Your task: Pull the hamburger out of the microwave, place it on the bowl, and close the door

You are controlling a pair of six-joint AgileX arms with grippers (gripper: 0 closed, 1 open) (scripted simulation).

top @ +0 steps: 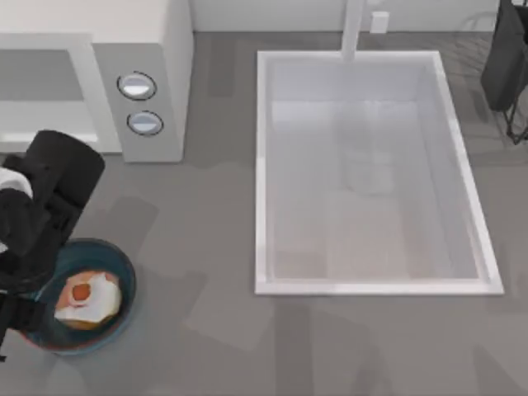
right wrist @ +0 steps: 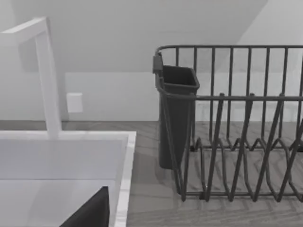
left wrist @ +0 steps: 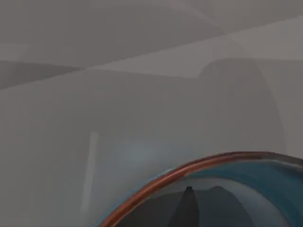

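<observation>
The hamburger, a small orange-brown bun topped by a ragged white layer with a red-orange spot, lies inside the blue-teal bowl with its thin reddish-brown rim, at the near left of the grey bench. The left arm hangs over the bowl's left side, just left of the hamburger; whether its end effector is clenched or released cannot be told. The microwave, with two round silver-blue knobs, stands at the far left, and the right arm is parked at the far right by the dish rack, beyond the white sink.
</observation>
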